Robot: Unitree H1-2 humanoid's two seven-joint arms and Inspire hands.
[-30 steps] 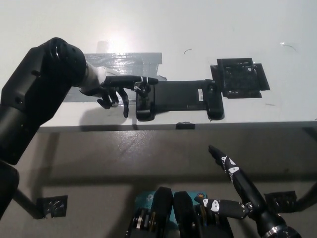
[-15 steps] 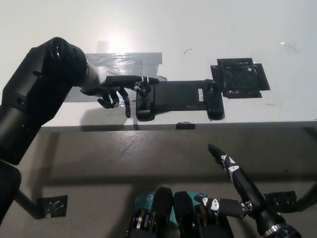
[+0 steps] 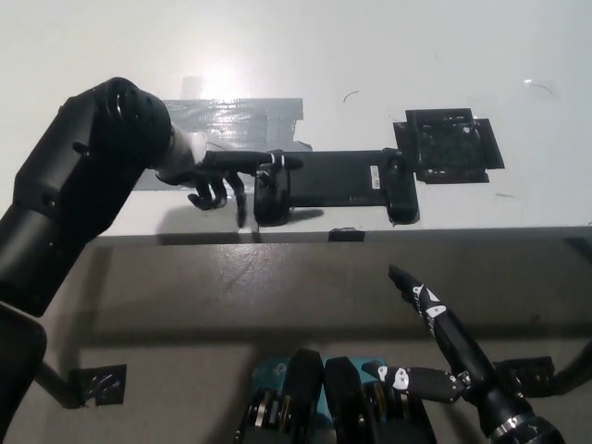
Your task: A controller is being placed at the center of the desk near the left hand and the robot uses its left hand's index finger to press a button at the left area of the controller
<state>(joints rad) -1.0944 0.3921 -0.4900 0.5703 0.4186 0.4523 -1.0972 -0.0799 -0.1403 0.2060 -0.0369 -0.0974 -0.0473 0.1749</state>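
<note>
Right hand (image 3: 435,347) idle low at the bottom right, below the desk edge, thumb spread apart from the fingers, holding nothing. Desk (image 3: 388,55) is white; controller (image 3: 333,183) lies flat along its near edge, roughly centre, long axis left-right. Left hand (image 3: 227,176) sits just left of it: one finger stretched out over the controller's left grip, tip past it, above the flat middle, other fingers curled under, gripping nothing. Grey tape strip (image 3: 231,116) behind the hand. Black square pad (image 3: 449,145) just beyond the controller's right end.
</note>
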